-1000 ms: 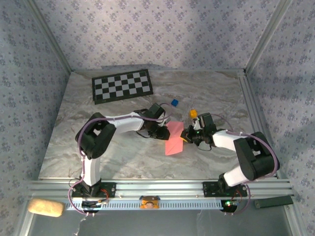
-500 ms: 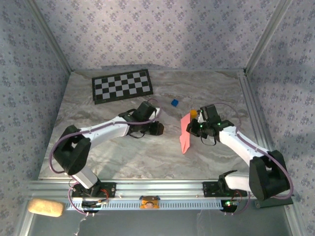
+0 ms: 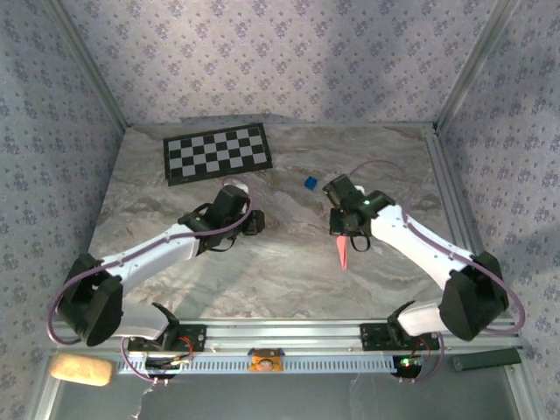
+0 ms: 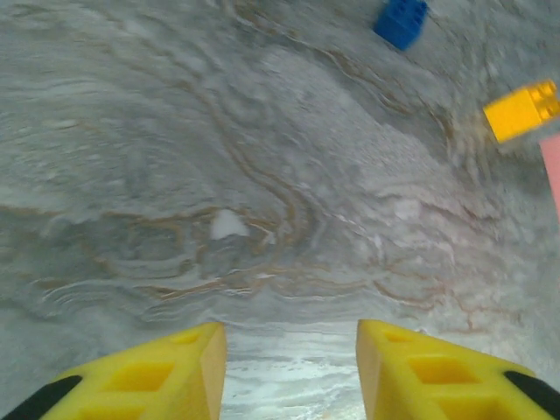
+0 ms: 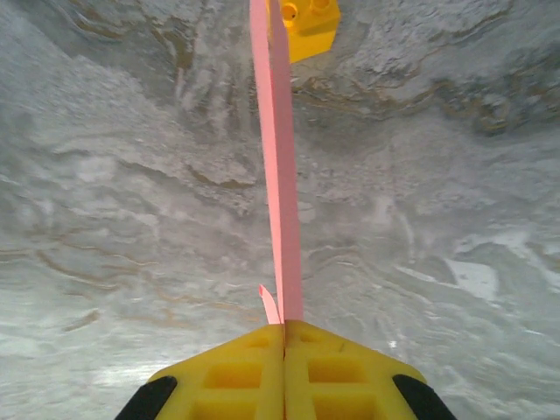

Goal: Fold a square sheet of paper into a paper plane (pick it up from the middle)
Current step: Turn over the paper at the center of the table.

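Paper plane edge-on in right claw, long axis straight outward

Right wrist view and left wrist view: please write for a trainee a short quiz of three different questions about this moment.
1. True or false: the right gripper is shut on the folded pink paper.
2. Which block lies past the paper's far end in the right wrist view? A) red block B) yellow block C) green block
3. Fill in: the left gripper stands ___, with nothing between its fingers.
Key: 1 true; 2 B; 3 open.
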